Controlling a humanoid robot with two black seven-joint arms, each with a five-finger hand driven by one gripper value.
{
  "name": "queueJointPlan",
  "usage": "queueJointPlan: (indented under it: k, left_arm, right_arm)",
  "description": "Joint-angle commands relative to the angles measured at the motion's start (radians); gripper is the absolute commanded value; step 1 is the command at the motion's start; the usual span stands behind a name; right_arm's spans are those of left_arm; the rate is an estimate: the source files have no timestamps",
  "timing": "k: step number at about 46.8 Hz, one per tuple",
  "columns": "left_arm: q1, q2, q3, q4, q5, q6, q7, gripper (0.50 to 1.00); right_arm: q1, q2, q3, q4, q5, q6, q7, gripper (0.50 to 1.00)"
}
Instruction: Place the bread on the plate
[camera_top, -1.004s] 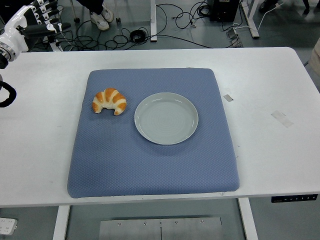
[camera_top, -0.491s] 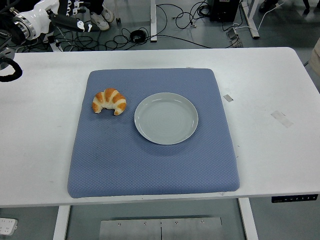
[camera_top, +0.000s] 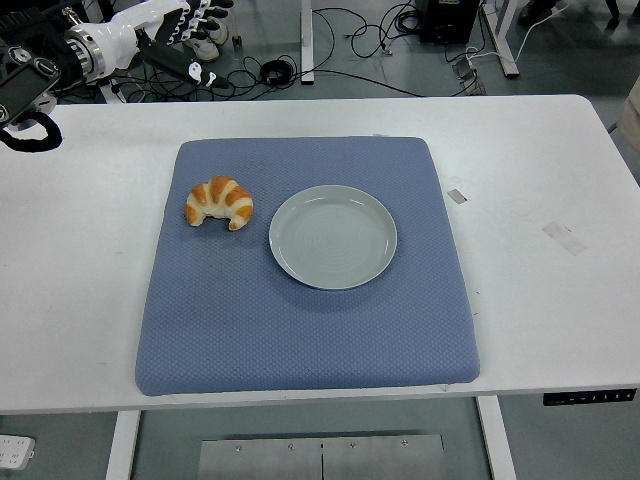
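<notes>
The left hand (camera_top: 185, 30), white-backed with black fingers, hangs over the far left corner of the white tabletop (camera_top: 540, 180); its fingers are extended and relaxed, holding nothing. It is well apart from the golden-brown croissant-shaped bread (camera_top: 219, 203), which lies on the left part of the blue quilted square mat (camera_top: 300, 330). Just beside the bread, to its right and not touching it, the round pale grey-green plate (camera_top: 333, 237) sits empty near the mat's centre.
</notes>
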Motion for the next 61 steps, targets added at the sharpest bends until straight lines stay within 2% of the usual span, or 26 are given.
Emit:
queueJointPlan:
  k: [1, 18, 35, 50, 61]
  left_arm:
    - [0.003, -0.001, 0.002, -0.001, 0.019, -0.008, -0.001, 0.966]
    - [0.003, 0.016, 0.128, -0.152, 0.141, -0.010, -0.004, 0.966]
    - [0.012, 0.018, 0.252, -0.152, 0.168, -0.010, -0.008, 0.965]
    - [0.104, 0.024, 0.247, -0.152, 0.167, -0.008, -0.010, 0.951]
    - [0.117, 0.024, 0.224, -0.152, 0.151, 0.004, -0.010, 0.934]
  right_arm:
    - [0.001, 0.000, 0.000, 0.000, 0.000, 0.000, 0.000, 1.000]
    - [0.002, 0.000, 0.000, 0.000, 0.000, 0.000, 0.000, 1.000]
    - [0.002, 0.000, 0.000, 0.000, 0.000, 0.000, 0.000, 1.000]
    - [0.002, 0.000, 0.000, 0.000, 0.000, 0.000, 0.000, 1.000]
    - [0.002, 0.000, -0.001, 0.000, 0.000, 0.000, 0.000, 1.000]
